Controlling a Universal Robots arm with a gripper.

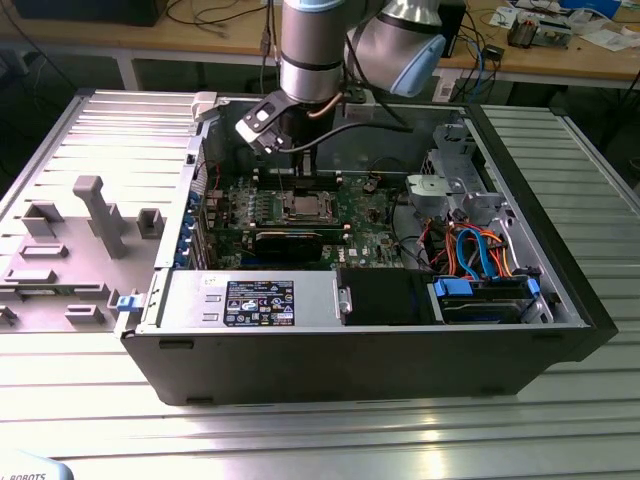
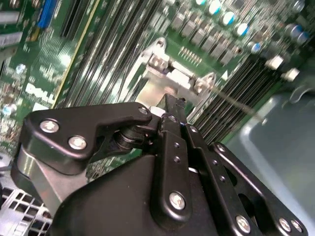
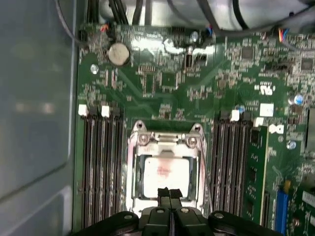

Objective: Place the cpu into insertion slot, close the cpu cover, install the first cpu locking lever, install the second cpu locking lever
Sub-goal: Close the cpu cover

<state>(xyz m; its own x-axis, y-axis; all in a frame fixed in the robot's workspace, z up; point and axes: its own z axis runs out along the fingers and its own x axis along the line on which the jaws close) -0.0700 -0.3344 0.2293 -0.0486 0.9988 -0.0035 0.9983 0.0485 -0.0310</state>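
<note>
From where I stand, the arm [image 1: 312, 50] reaches down into the open computer case [image 1: 400, 340], and the gripper [image 3: 170, 192] hangs low over the green board [image 3: 167, 83], with its two black fingers [image 2: 173, 129] pressed together and nothing between them. In the first wrist view the cpu [image 3: 165, 172] lies flat in the insertion slot [image 1: 290, 208], between the rows of long black memory slots [image 3: 98, 162]. The silver cpu cover [image 3: 165, 147] lies down around the chip, whose top shows through the window, and the fingertips sit right at its near edge.
</note>
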